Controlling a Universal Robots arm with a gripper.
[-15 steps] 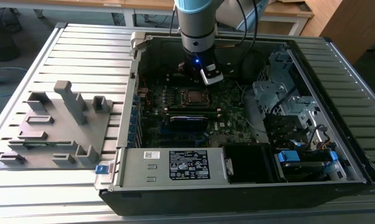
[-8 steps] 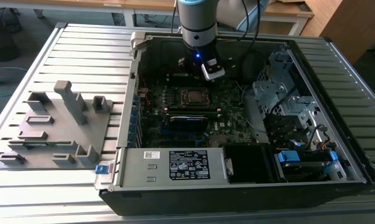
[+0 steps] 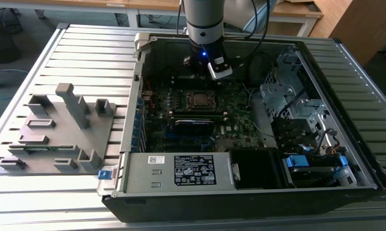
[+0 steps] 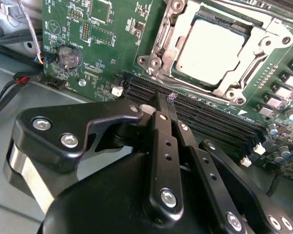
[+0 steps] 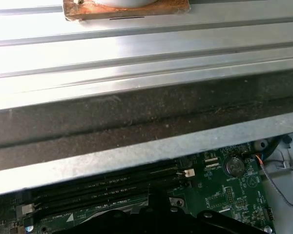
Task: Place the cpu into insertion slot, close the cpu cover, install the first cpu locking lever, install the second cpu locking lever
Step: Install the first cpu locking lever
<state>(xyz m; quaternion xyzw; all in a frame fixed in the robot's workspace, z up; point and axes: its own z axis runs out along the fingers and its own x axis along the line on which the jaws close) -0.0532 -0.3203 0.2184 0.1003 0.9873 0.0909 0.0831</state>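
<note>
Second wrist view: the gripper (image 4: 167,100) has its two thin black fingers (image 4: 161,131) pressed together with nothing held between them. Their tips hang over the long black memory slots (image 4: 205,117), near the edge of the insertion slot (image 4: 223,20). The cpu (image 4: 210,46) lies flat inside that slot, its dull silver face up. The cpu cover (image 4: 198,81) sits as a silvery frame around the chip, the face showing through its cut-out. I cannot tell whether the locking levers are latched. A coin battery (image 4: 68,56) sits toward one corner of the green motherboard (image 4: 102,39), well apart from the socket.

In the first wrist view, the gripper (image 5: 151,219) is a dark shape above the memory slots (image 5: 112,190). The coin battery (image 5: 233,165) lies toward the board's edge, below the grey metal wall of the computer case (image 5: 136,156).

From the exterior view, the arm (image 3: 202,29) reaches down into the open computer case (image 3: 346,120), close to its far wall. The case lies on a slatted metal table (image 3: 83,53). The socket with its chip sits near the middle of the motherboard (image 3: 238,108), just beside the arm's lower end. A power supply (image 3: 186,171) fills the near edge of the case. A grey fixture (image 3: 58,130) rests on the table toward the exterior view's left.
</note>
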